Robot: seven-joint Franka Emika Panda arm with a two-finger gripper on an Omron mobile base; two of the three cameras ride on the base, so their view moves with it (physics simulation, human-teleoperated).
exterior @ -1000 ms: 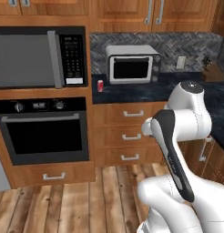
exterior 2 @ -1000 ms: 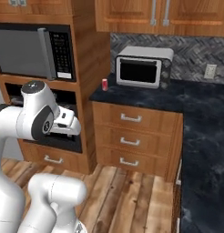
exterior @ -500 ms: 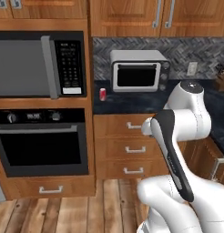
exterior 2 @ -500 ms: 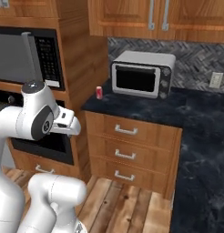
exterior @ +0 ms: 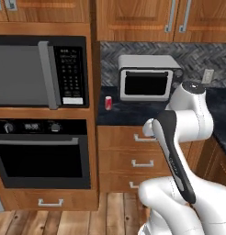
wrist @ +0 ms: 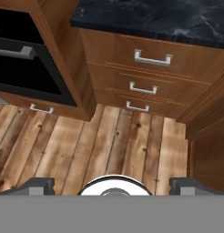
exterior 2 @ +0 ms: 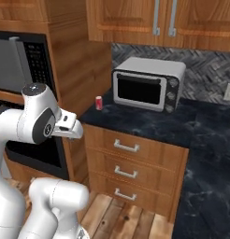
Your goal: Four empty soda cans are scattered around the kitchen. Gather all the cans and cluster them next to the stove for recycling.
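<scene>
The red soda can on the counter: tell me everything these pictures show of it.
The soda can is a small red cylinder with a silvery top, standing upright on the black marbled counter. It sits at the counter's left end, close to the wood cabinet side that houses the built-in microwave, and to the left of the silver toaster oven, apart from it. Nothing touches it but the counter. Any lettering is too small to read. The arm is well short of it.

A small red soda can [exterior: 108, 103] stands on the black marbled counter [exterior: 119, 117], just left of the boxy silver toaster oven [exterior: 147, 78]. Three wooden drawers [exterior 2: 131, 170] sit under the counter. The black wall oven [exterior: 41, 153] is left of them, below the microwave [exterior: 41, 71].
</scene>
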